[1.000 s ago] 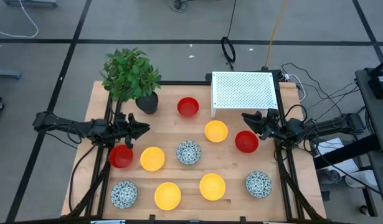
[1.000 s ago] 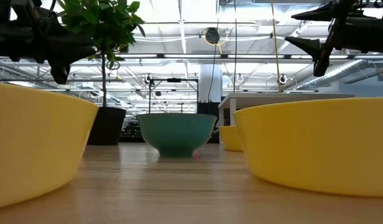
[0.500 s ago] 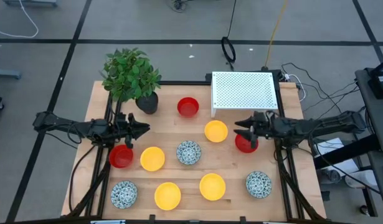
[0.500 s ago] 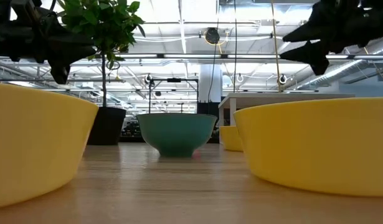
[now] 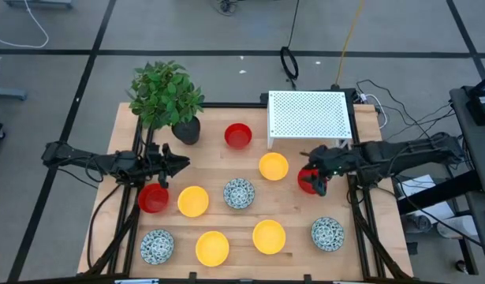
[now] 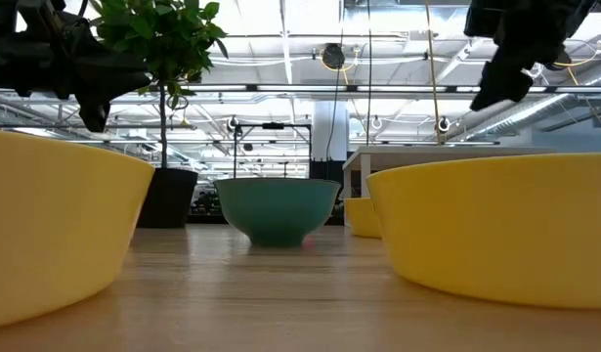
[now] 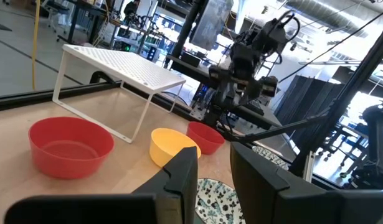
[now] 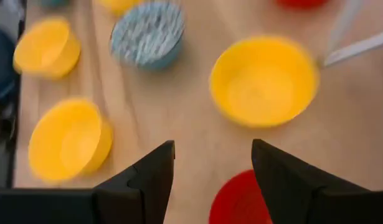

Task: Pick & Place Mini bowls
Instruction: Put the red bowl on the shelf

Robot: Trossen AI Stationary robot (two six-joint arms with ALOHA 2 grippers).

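Overhead arrangement of the mini bowls on the wooden table (image 5: 218, 154). The right end effector (image 5: 313, 180), fingers spread and holding nothing, hangs directly over a red bowl (image 5: 305, 181) just beside a yellow bowl (image 5: 274, 166) near the white perforated rack (image 5: 309, 115). The left end effector (image 5: 179, 163) waits above the table's left part, its fingers a little apart with nothing between them, near a second red bowl (image 5: 153, 198). A third red bowl (image 5: 238, 136) sits beside the potted plant (image 5: 166, 96). Speckled bowls (image 5: 239, 193) and further yellow bowls (image 5: 193, 201) lie scattered toward the front edge, all resting apart from one another.
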